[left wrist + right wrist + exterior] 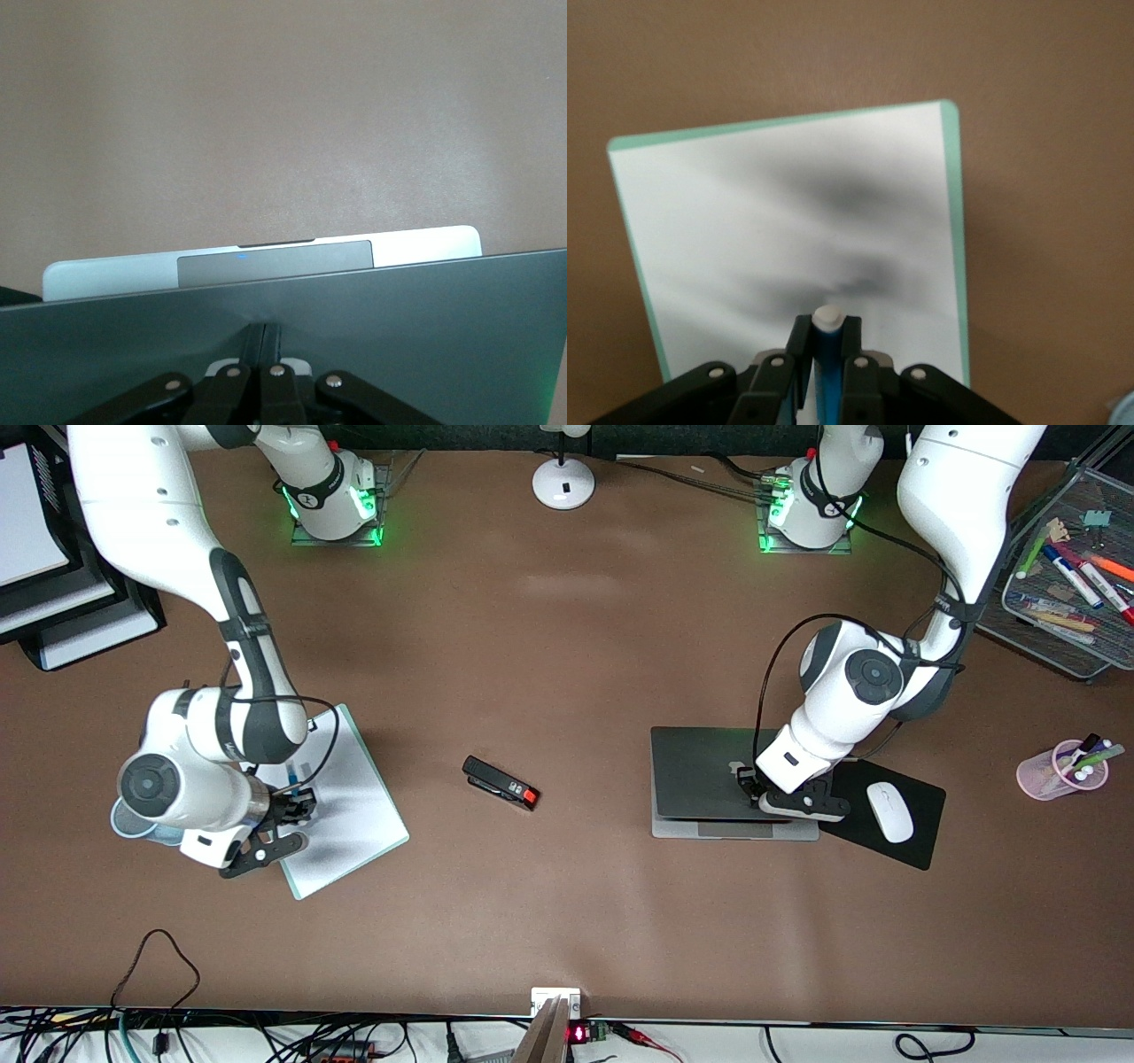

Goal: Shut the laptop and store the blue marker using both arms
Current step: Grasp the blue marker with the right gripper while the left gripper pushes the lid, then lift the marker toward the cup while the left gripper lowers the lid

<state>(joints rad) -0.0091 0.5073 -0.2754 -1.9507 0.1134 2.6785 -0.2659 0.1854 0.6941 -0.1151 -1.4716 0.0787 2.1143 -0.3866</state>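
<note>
The laptop (700, 779) lies toward the left arm's end of the table. Its dark lid is lowered almost flat, and a strip of silver base and trackpad (275, 263) shows past the lid's edge. My left gripper (753, 790) is shut, with its fingertips (265, 332) resting on the lid (425, 336). My right gripper (297, 804) is shut on the blue marker (828, 372). It holds the marker level, white end toward the front view's bottom edge, just above the clipboard (354, 815). The marker's blue body also shows in the front view (293, 772).
A black-and-red stapler (500, 783) lies mid-table. A white mouse (889, 811) sits on a black mouse pad (921, 846) beside the laptop. A pink pen cup (1059, 772), a mesh tray (1054, 638), a lamp base (563, 483), paper trays (53, 602) and a light-blue round container (133, 828) stand around the edges.
</note>
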